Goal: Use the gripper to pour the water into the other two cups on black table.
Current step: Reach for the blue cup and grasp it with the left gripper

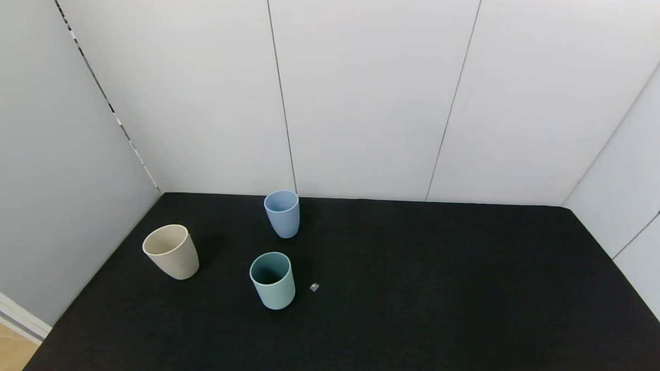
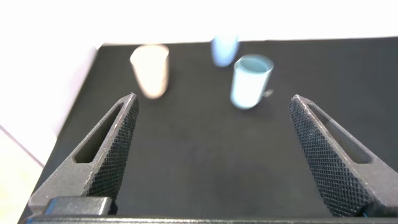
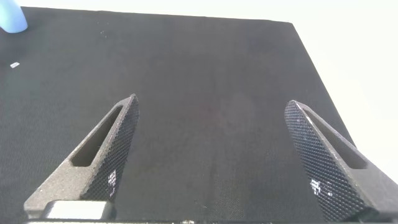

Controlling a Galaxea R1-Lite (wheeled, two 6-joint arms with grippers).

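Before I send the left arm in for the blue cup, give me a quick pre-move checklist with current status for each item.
1. Left pincer open: ok, its fingers stand wide apart and hold nothing.
2. Right pincer open and out of the way: ok, it hangs over bare black table, far from the cups.
3. Blue cup upright and free: ok.
4. Beige cup and teal cup upright, ready to receive: ok.
5. Path to the blue cup: not ok, the teal cup stands nearly in front of it.
6. Water in the blue cup: cannot tell.
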